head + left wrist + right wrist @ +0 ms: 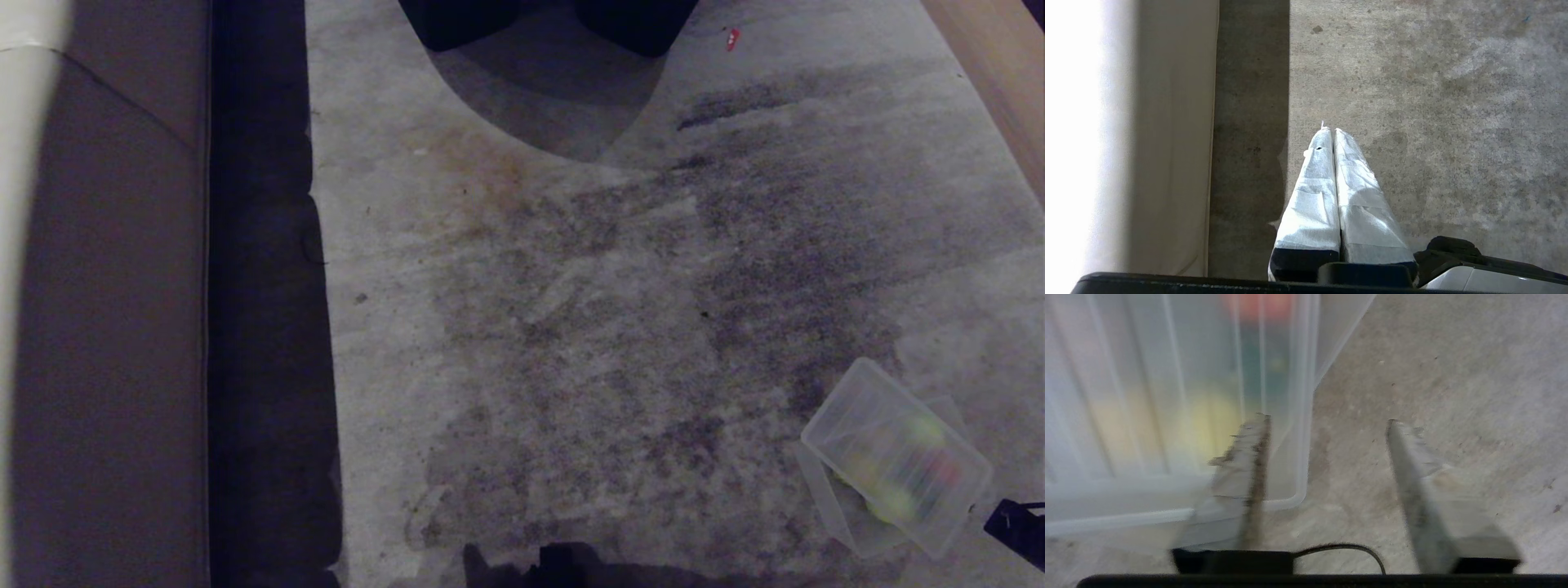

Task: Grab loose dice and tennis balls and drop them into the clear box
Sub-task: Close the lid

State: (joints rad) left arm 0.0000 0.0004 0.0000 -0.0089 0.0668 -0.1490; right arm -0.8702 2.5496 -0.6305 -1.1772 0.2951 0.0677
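The clear box (1167,416), ribbed translucent plastic with rounded corners, sits on the stained carpet (571,327) with one corner between the fingers of the right gripper (1327,422), which is spread apart and empty. Blurred yellow-green tennis balls (894,500) and a red shape lie inside; the left gripper (1333,132) is pressed closed, empty.

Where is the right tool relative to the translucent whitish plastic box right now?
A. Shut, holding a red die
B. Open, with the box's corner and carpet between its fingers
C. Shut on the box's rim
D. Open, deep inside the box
B. In the right wrist view the right tool has its fingers spread with stained grey carpet and the corner of the translucent whitish plastic box between them.
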